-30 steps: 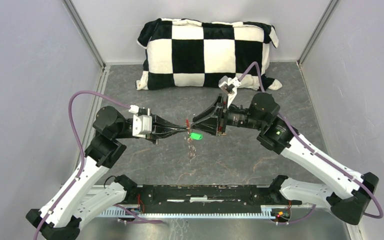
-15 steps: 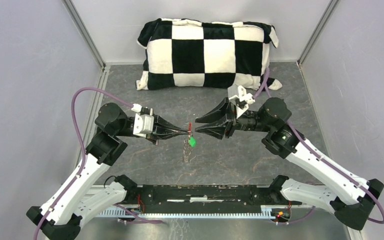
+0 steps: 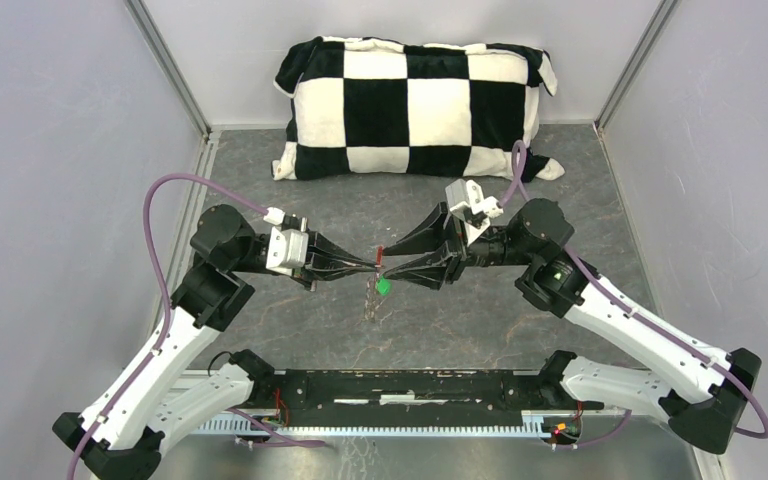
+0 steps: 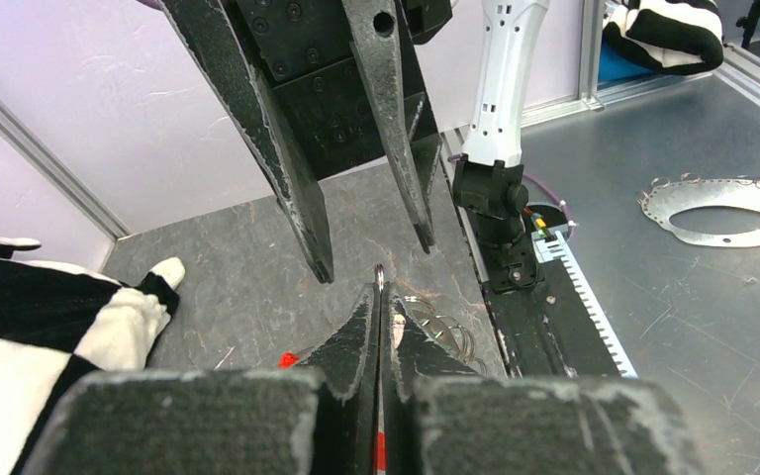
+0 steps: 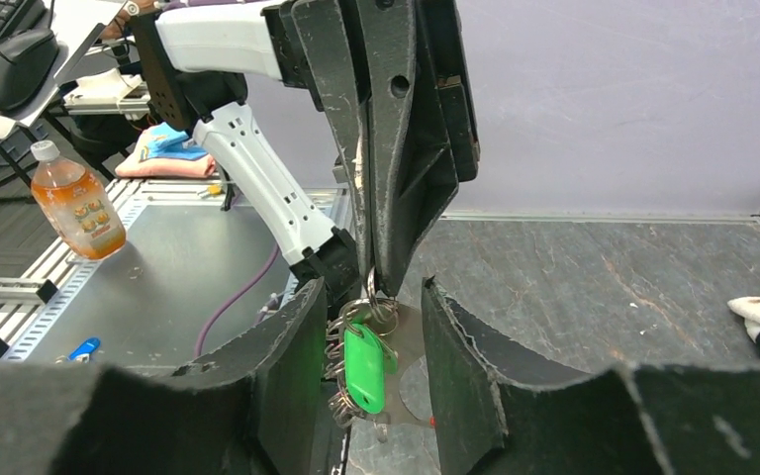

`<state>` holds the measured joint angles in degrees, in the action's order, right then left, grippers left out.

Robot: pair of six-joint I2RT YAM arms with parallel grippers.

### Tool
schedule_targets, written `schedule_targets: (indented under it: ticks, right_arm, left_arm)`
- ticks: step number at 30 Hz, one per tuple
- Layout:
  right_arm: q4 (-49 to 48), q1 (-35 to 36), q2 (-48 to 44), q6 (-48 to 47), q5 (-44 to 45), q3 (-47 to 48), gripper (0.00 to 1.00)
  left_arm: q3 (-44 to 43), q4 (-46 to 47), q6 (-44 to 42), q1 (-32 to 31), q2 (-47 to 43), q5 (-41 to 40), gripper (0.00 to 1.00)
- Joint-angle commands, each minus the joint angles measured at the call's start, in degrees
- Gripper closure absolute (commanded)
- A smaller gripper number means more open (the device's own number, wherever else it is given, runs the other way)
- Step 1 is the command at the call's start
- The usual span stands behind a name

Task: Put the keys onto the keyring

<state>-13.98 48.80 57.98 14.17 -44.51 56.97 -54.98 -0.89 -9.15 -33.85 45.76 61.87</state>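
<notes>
My left gripper (image 3: 374,266) is shut on the thin silver keyring (image 4: 379,273). The ring's edge pokes out past the fingertips, and the red tag (image 4: 379,450) shows between the fingers. The green-headed key (image 5: 364,366) hangs from the ring with small chain links (image 5: 339,371). It also shows in the top view (image 3: 384,286). My right gripper (image 5: 374,289) is open, one finger on each side of the hanging green key, tip to tip with the left gripper (image 5: 386,148). I cannot make out the brass-headed key.
A black-and-white checkered pillow (image 3: 410,105) lies at the back of the table. Grey walls close in both sides. Off the table are an orange drink bottle (image 5: 74,208) and a cut metal sheet (image 4: 717,208).
My right gripper has opened, backed off to the right, then come back left around the ring. The green key still hangs. The left gripper has stayed put.
</notes>
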Motion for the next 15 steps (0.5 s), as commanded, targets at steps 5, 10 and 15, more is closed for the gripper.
schedule_targets:
  ticks: [5, 10, 15]
  right_arm:
    - [3.32, 1.91, 0.79, -4.23, 3.64, 1.19, 0.54]
    - [3.43, 2.32, 1.26, -4.28, 4.92, 1.73, 0.75]
    - [4.15, 2.57, 0.54, -4.49, 6.45, 1.94, 1.00]
  left_arm:
    - [-3.02, 1.15, -0.05, -0.02, -0.26, 0.86, 0.98]
    - [-2.86, 1.15, -0.04, -0.03, -0.29, 1.06, 0.98]
    - [-2.68, -3.29, -3.25, -0.01, -0.33, 0.94, 0.98]
